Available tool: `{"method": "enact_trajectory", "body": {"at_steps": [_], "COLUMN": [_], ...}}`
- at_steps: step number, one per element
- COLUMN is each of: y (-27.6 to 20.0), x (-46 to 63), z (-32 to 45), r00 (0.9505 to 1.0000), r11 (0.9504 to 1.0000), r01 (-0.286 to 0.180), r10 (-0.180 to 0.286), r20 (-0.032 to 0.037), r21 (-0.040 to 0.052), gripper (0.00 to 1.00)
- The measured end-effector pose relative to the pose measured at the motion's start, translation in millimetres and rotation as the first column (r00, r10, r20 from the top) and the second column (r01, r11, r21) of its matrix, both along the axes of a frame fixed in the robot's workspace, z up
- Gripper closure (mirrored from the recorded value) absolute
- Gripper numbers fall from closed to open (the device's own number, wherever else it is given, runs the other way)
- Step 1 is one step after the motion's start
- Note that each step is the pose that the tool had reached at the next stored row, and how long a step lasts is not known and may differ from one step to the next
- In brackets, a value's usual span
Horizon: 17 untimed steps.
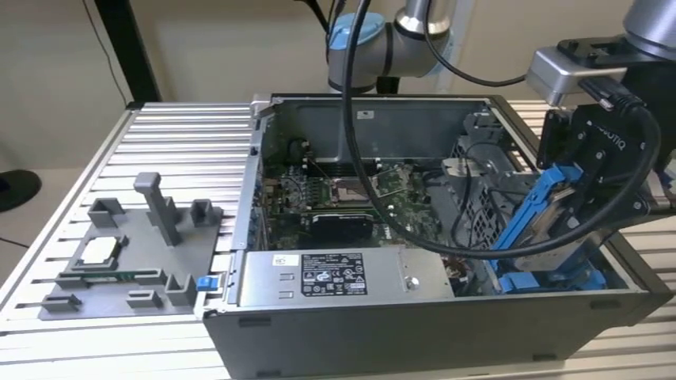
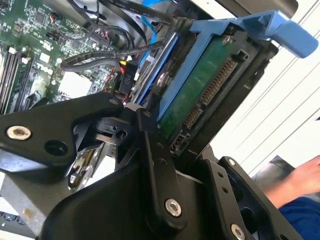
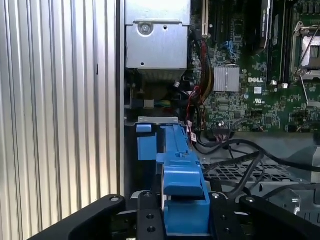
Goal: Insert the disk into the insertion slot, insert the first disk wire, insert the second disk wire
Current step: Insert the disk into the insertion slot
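My pincer [image 1: 571, 202] is pinching the disk [image 1: 533, 218], with 1 finger on each side of its blue carrier frame; in the first wrist view the pincer [image 3: 182, 222] shows its 2 black fingers [image 3: 147, 220] pressed against the blue plastic of the disk [image 3: 181, 175].

In the exterior view I hold the disk steeply tilted at the open computer case [image 1: 423, 332], over the corner on the exterior view's right; its upper end leans toward my wrist and its lower end dips to the insertion slot [image 1: 555, 279], where blue clips line the bay. I cannot tell whether the lower end touches the bay floor; the disk is not lying flat in the slot.

In the second wrist view the pincer [image 2: 175, 145] grips the disk [image 2: 205, 95] with its green circuit board and connector strips facing the camera; a blurred blue sleeve [image 2: 300, 215] of a person shows beyond the case.

In the first wrist view the insertion slot [image 3: 147, 132] lies just beyond the disk's far end, and black cables [image 3: 240, 160] cross the perforated metal wall [image 3: 235, 172] beside it.

The grey power-supply box [image 1: 328, 275] sits along the near wall, beside the slot; the motherboard [image 1: 349, 198] lies behind it. The case rests on a slatted aluminium table [image 1: 180, 134]; a grey fixture plate [image 1: 127, 261] lies close beside the case, on the exterior view's left.
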<state>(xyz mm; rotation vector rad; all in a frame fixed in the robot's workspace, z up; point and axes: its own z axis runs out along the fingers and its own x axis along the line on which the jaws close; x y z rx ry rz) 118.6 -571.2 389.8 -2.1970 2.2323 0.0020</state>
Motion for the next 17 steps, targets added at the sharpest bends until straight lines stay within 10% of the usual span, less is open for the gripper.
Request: {"method": "enact_trajectory", "body": {"at_steps": [17], "y": [0.0], "x": [-3.5], "z": [-15.6], "r00": [0.9997], "r11": [1.0], "r01": [0.009], "r10": [-0.009], "r20": [-0.0242], "r21": [0.0011], "gripper": [1.0]}}
